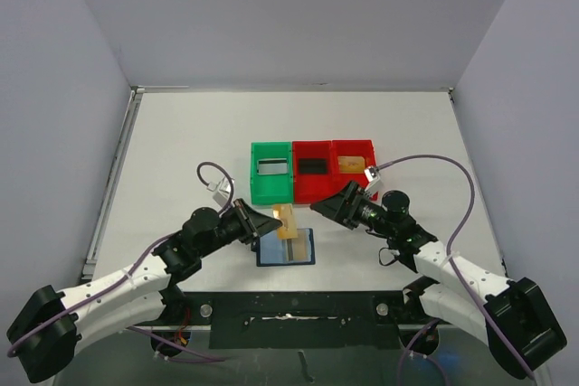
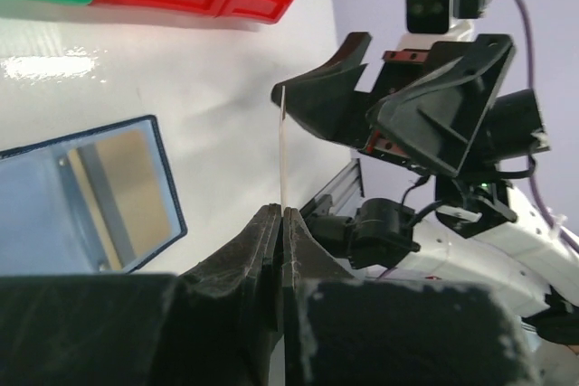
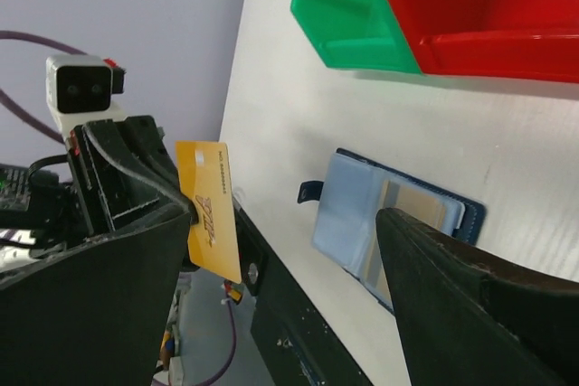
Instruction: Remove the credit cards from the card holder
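Observation:
The card holder (image 1: 286, 248) lies open and flat near the table's front edge, its blue-grey pockets up and a tan card with a dark stripe still in a pocket (image 3: 412, 207). My left gripper (image 1: 274, 222) is shut on a gold credit card (image 1: 288, 221), held upright just above the holder; it shows edge-on in the left wrist view (image 2: 282, 146) and face-on in the right wrist view (image 3: 210, 210). My right gripper (image 1: 327, 202) is open, facing the card from the right. The card's free edge is still a little short of its fingertips (image 2: 317, 88), not gripped.
A green bin (image 1: 271, 189) and two red bins (image 1: 313, 189) (image 1: 369, 153) stand in a row behind the holder. A greyish card lies in the green bin, a black one in the middle bin, a gold one in the right bin. The black base plate (image 1: 298, 305) runs along the front edge.

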Robot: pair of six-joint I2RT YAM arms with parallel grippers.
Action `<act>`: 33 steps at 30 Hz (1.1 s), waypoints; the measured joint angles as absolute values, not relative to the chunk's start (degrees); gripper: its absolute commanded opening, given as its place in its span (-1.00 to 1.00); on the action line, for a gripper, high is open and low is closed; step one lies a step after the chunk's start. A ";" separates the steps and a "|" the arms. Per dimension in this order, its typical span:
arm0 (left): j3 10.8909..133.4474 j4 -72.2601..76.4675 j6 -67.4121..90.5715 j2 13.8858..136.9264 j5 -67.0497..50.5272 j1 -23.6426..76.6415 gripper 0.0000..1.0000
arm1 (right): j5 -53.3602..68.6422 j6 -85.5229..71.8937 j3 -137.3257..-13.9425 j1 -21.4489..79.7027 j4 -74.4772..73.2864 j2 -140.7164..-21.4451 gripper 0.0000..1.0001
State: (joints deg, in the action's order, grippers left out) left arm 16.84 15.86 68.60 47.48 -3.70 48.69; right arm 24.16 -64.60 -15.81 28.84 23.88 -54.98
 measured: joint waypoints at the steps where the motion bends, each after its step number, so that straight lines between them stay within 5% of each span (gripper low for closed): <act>1: 16.43 17.63 68.97 47.64 -4.54 48.16 -1.00 | 25.32 -65.17 -15.44 28.84 25.12 -55.16 0.60; 18: 12.19 39.55 74.96 55.53 -16.51 42.13 -1.00 | 40.32 -70.19 -20.60 28.84 36.82 -66.39 0.07; 24: 12.14 40.40 74.96 55.51 -17.58 41.85 -1.00 | 44.75 -70.59 -23.22 28.84 40.32 -69.38 -0.32; 33: 12.25 42.48 74.63 56.64 -20.47 41.06 -1.00 | 49.80 -68.36 -25.30 28.80 40.05 -71.37 -0.32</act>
State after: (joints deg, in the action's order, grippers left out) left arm 12.25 42.48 74.63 56.64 -20.47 41.06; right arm 49.80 -68.36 -25.30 28.80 40.05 -71.37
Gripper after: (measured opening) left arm 0.020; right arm 0.335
